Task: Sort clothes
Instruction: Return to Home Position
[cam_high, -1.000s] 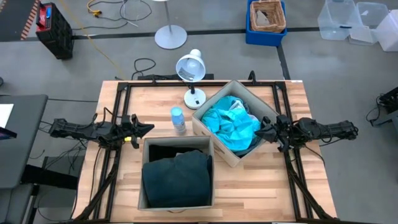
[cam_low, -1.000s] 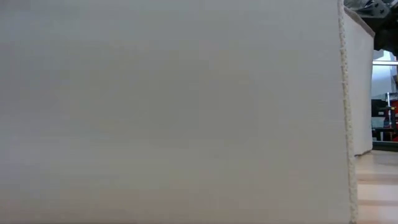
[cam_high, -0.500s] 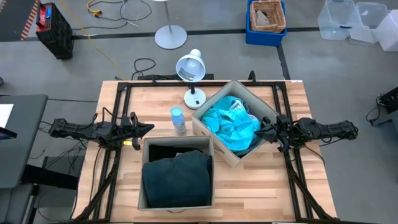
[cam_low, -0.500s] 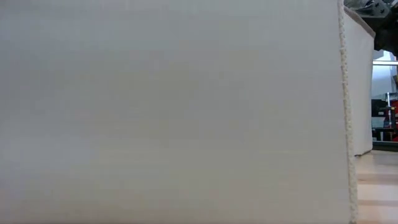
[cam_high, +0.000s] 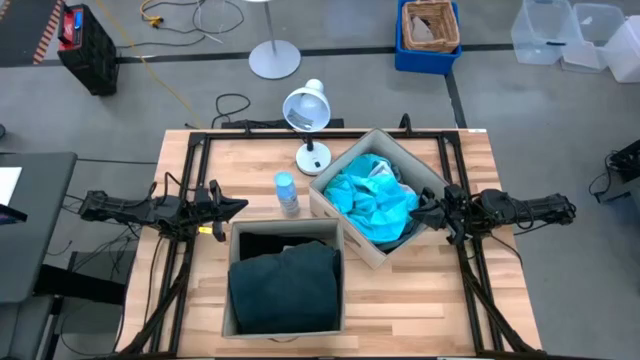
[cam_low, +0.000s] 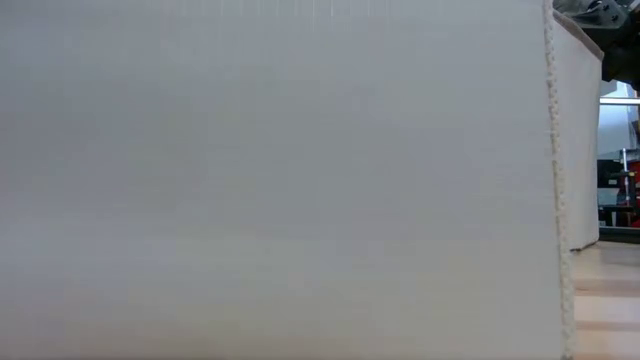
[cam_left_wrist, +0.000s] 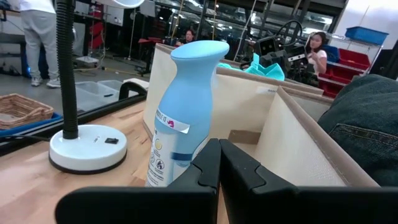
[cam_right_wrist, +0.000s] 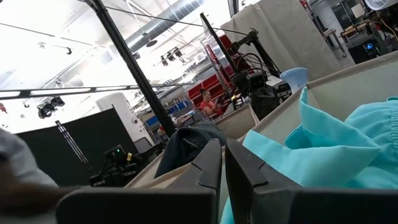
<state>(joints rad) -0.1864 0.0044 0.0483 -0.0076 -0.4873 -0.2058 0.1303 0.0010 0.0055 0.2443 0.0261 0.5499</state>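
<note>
Only the left end effector moved, turning slightly in place: left end effector (cam_high: 238, 206) left of bottle (cam_high: 287, 192), right end effector (cam_high: 417, 211) right of it, both closed, empty. Clothes (cam_high: 375, 200) boxed; sorting likely done.

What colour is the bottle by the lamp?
Light blue; the bottle shows best in the left wrist view.

Low view: a beige box wall (cam_low: 270, 180) blocks nearly everything, leaving one sliver open at 3 o'clock.
Near box: the black garment (cam_high: 283, 243) is mostly buried under the dark green garment (cam_high: 285, 290), with a strip showing at 12 o'clock.
Far box: a dark grey garment shows beneath the turquoise garment (cam_high: 375, 205).
Spray bottle (cam_left_wrist: 183, 112): the label print is too small to read.
</note>
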